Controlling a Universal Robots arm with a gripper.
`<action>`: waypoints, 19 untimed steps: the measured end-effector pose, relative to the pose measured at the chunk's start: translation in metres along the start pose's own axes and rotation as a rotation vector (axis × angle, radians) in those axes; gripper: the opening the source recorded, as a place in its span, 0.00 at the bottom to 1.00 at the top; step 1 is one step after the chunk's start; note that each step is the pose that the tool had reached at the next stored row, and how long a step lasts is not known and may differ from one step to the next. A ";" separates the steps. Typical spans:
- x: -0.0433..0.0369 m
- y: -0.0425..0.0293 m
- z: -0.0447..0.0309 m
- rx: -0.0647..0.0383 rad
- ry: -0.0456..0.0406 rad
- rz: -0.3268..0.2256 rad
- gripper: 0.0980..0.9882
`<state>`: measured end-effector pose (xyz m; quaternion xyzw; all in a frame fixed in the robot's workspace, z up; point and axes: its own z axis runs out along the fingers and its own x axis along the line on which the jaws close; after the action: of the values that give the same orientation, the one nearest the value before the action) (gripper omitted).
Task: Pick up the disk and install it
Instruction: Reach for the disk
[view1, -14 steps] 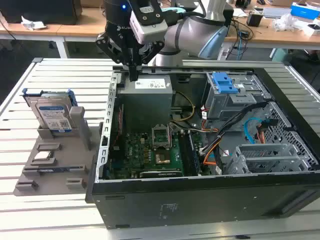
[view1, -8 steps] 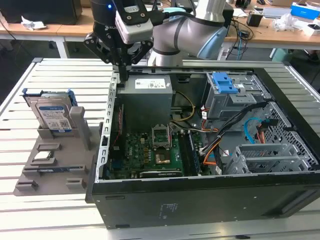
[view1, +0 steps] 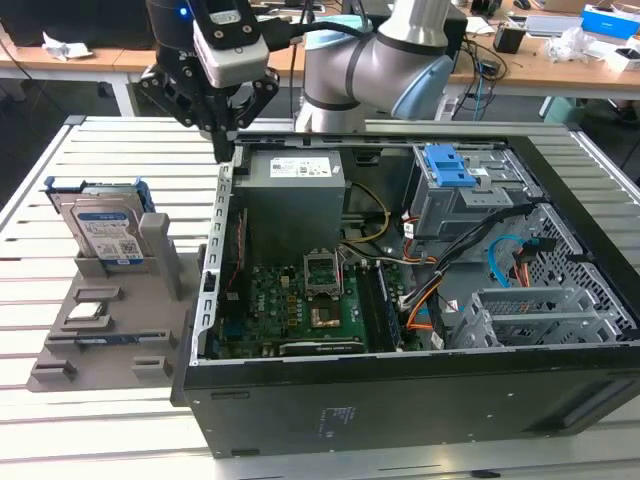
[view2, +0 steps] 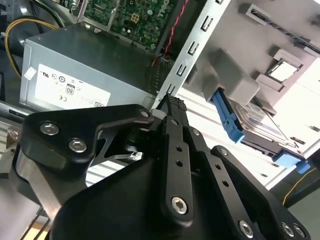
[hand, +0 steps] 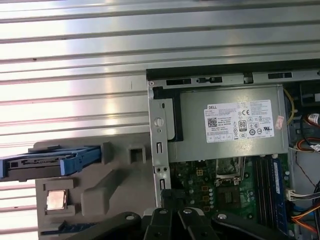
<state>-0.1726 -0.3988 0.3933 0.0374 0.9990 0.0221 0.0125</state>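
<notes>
Claw (view1: 226, 148) pressed together, empty, hanging over the case (view1: 400, 420) wall at the PSU (view1: 295, 195) corner. Disk (view1: 103, 232) not picked yet. It stands on edge in the grey jig (view1: 165, 290) just outside that same case wall, prob so its top edge is free for a pinch. CPU chip (view1: 88, 311) lies flat in a jig pocket. Bay (view1: 450, 205) w/ blue latch (view1: 447, 165) sits inside the case, far side from the jig.

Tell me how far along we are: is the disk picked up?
Nothing looks done: the disk stands upright in the grey holder, outside the computer case. The gripper, shut and empty, hangs over the case's edge beside the power supply. Pickup and installation both remain.
</notes>
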 end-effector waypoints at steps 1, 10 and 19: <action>0.0064 -0.0005 -0.0002 0.000 0.0000 0.000 0.01; 0.0289 -0.0022 -0.0008 0.000 0.0000 0.000 0.01; 0.0480 -0.0036 -0.0013 0.000 0.0000 0.000 0.01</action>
<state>-0.2208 -0.3989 0.3933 0.0374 0.9990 0.0221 0.0125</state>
